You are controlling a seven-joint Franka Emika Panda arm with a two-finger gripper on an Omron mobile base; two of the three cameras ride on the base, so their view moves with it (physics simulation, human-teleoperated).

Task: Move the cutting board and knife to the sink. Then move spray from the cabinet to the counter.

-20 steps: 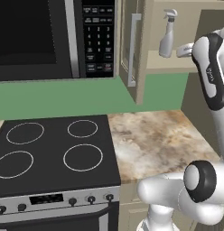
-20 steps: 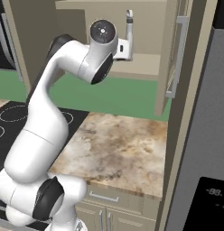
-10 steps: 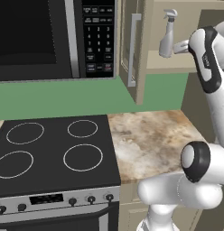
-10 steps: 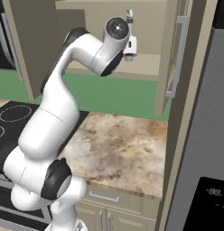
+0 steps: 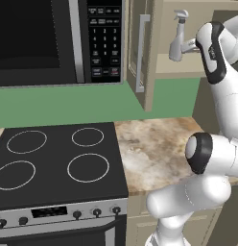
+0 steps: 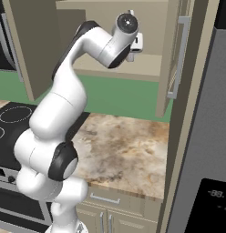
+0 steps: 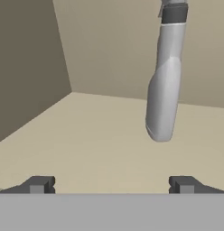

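The spray stands upright on the shelf of the open cabinet, a slim pale grey bottle with a trigger head. My gripper is raised to shelf height just right of the bottle, apart from it. In the hand view the spray stands ahead and right of centre. My gripper is open there, with nothing between its fingertips. From the right base view my wrist covers most of the bottle, and the shelf runs beneath it. The counter lies below. The cutting board, knife and sink are out of view.
The cabinet door with its silver bar handle hangs open left of the shelf; the other door stands open at the right. A microwave hangs over the black stovetop. A tall dark fridge borders the counter's right end.
My hand has pushed in toward the spray on the shelf and the elbow has swung up. The jaws stayed open and the bottle has not moved.
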